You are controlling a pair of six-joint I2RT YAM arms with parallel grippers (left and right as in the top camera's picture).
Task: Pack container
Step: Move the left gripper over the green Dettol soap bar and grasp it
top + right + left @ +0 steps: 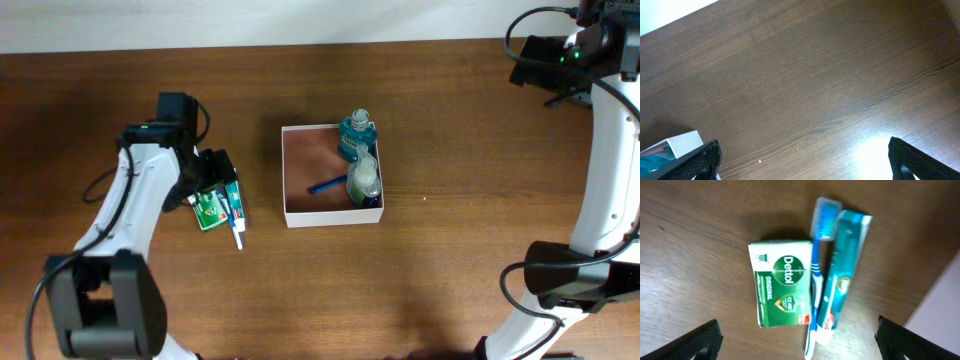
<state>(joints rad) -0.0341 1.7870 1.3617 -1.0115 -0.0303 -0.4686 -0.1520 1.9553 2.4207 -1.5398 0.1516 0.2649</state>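
The container (pixel 300 170), a square white-walled box with a pinkish-brown inside, sits mid-table. Inside it are a teal mouthwash bottle (pixel 356 133), a clear bottle (pixel 364 178) and a blue item (pixel 324 186). Its corner shows in the right wrist view (pixel 682 143). Left of it on the table lie a green Dettol soap box (pixel 781 291), a blue toothbrush (pixel 818 270) and a teal toothpaste tube (pixel 842 265). My left gripper (pixel 797 345) is open and empty, hovering above these three items (pixel 215 190). My right gripper (pixel 805 162) is open and empty, high at the far right.
The wooden table (pixel 450 150) spreads around the box. The right arm's base (pixel 575 280) stands at the front right, the left arm's base (pixel 105 305) at the front left. A white wall strip runs along the table's back edge.
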